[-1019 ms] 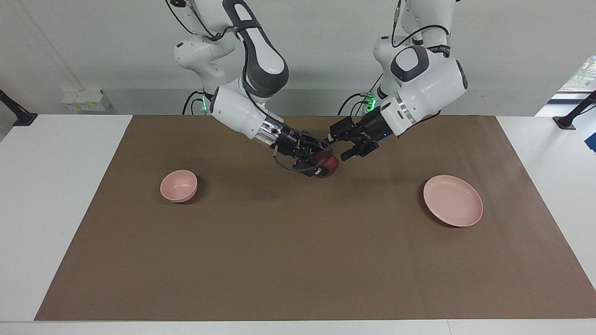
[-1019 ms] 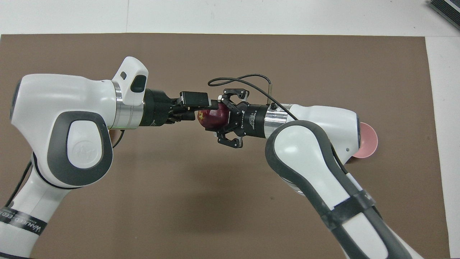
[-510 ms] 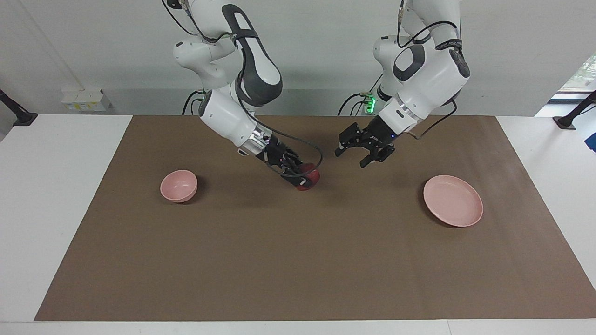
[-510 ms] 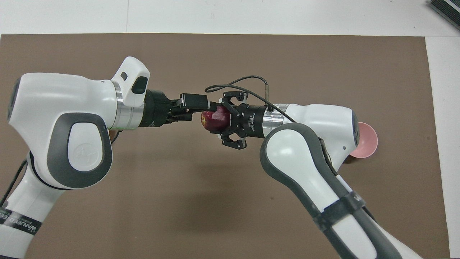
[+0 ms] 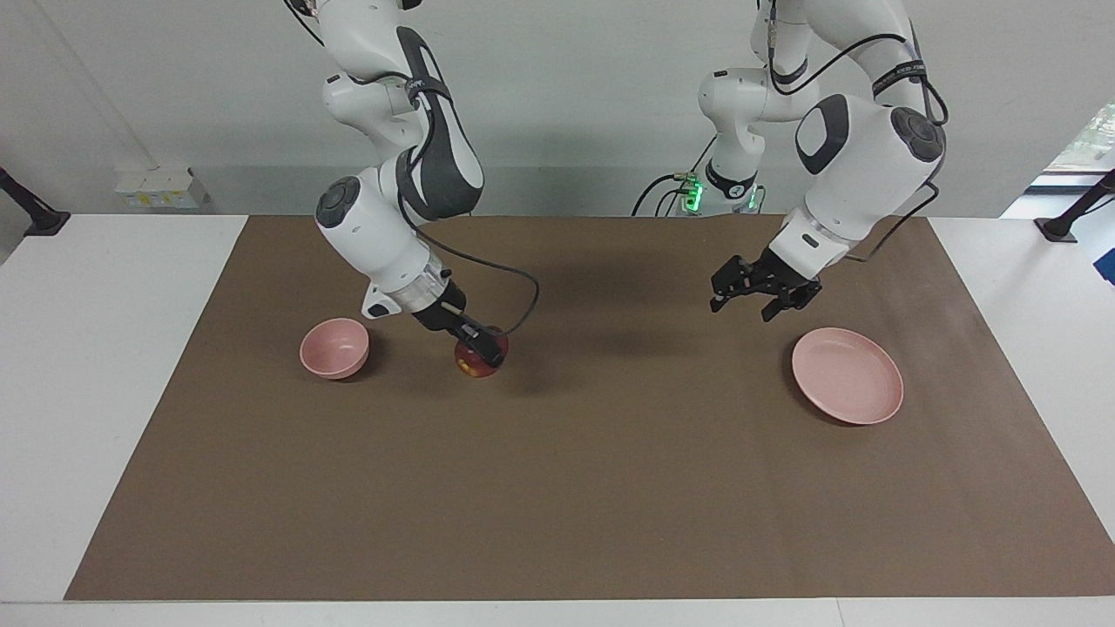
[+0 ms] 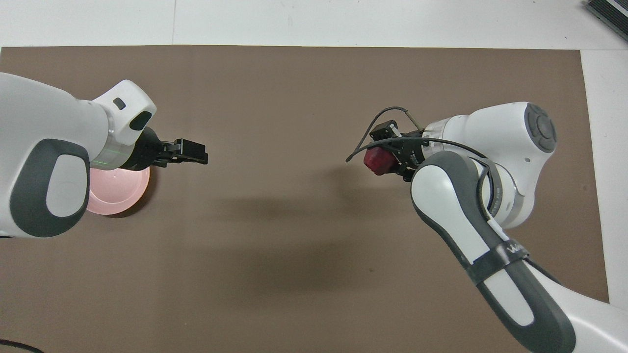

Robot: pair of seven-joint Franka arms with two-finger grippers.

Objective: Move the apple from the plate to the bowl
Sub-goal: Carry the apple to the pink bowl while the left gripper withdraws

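At the right of the frame, the right gripper (image 6: 385,159) holds the dark red apple (image 6: 375,159), jaws closed on it. At the left, the left gripper (image 6: 196,152) hangs empty beside the pink plate (image 6: 122,189), partly covered by its arm.

A robotics lab: two white arms (image 5: 396,218) over a brown-matted table (image 5: 113,348).

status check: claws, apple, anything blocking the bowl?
Right claw shut on small dark red apple, over brown mat beside small deep pink bowl. Left claw open, empty, near wide shallow pink plate. Path to bowl clear.
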